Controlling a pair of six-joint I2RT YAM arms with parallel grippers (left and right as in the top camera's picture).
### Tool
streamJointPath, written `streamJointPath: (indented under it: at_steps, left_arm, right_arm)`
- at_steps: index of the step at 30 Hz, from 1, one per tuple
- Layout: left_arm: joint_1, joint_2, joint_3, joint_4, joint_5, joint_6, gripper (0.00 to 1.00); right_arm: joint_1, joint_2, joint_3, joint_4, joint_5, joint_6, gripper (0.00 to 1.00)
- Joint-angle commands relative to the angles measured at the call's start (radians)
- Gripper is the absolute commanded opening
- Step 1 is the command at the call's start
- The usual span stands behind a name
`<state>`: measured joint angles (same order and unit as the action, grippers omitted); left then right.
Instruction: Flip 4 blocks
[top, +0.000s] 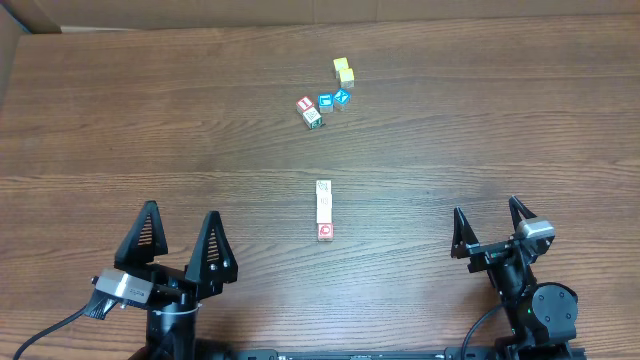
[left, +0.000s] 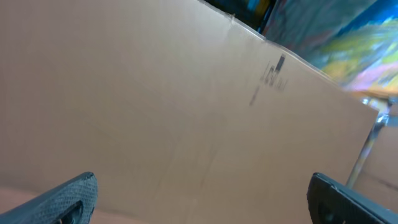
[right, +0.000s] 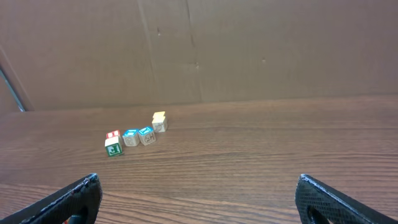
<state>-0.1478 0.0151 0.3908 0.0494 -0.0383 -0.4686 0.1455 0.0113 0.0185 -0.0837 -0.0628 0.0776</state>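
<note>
The blocks (top: 323, 210) are tiny pale-wood cubes lying end to end in a short straight row at the table's middle; the nearest one shows a red mark. Only the overhead view shows them. My left gripper (top: 181, 210) stands open at the front left, well apart from the row. My right gripper (top: 486, 205) stands open at the front right, also far from it. Nothing sits between either pair of fingers. The left wrist view shows my left gripper (left: 202, 190) facing only a cardboard wall. The right wrist view shows my right gripper (right: 199, 186) over bare wood.
A separate cluster lies farther back: a red-topped cube (top: 305, 103), a green-lettered cube (top: 312, 118), two blue-faced cubes (top: 326, 102) and yellow cubes (top: 343, 70). The right wrist view also catches that cluster (right: 130, 137). A cardboard wall (right: 199, 50) lines the far edge.
</note>
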Motion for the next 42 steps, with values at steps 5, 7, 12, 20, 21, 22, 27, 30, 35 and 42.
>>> streamJointPath:
  at_steps: [5, 7, 12, 20, 21, 22, 27, 30, 35, 42]
  left_arm:
    - [0.012, -0.011, -0.142, 0.143, -0.019, 0.011, 1.00]
    - [0.014, -0.011, -0.184, 0.172, -0.012, 0.011, 1.00]
    - [0.050, -0.011, -0.274, 0.211, 0.032, -0.027, 1.00]
    - [0.071, -0.011, -0.381, 0.209, 0.042, -0.028, 1.00]
    - [0.071, -0.011, -0.387, 0.185, 0.045, -0.029, 1.00]
    - [0.071, -0.011, -0.386, 0.150, 0.043, -0.026, 1.00]
    - [0.071, -0.011, -0.386, -0.016, 0.028, 0.051, 1.00]
    - [0.071, -0.011, -0.386, -0.130, 0.031, 0.184, 1.00]
    - [0.071, -0.012, -0.386, -0.128, 0.048, 0.307, 1.00]
    - [0.071, -0.011, -0.386, -0.127, 0.054, 0.308, 1.00]
  right_arm:
    - [0.005, -0.005, -0.010, 0.003, 0.009, -0.003, 1.00]
    - [0.005, -0.005, -0.010, 0.003, 0.009, -0.003, 1.00]
    - [0.005, -0.005, -0.010, 0.003, 0.009, -0.003, 1.00]
    - [0.005, -0.005, -0.010, 0.003, 0.009, -0.003, 1.00]
    - [0.005, -0.005, -0.010, 0.003, 0.009, -0.003, 1.00]
    - [0.005, -0.005, -0.010, 0.003, 0.009, -0.003, 1.00]
    - [0.005, -0.005, -0.010, 0.003, 0.009, -0.003, 1.00]
    - [0.005, -0.005, -0.010, 0.003, 0.009, -0.003, 1.00]
    - [0.005, -0.005, -0.010, 0.003, 0.009, -0.003, 1.00]
    - [0.005, -0.005, -0.010, 0.003, 0.009, -0.003, 1.00]
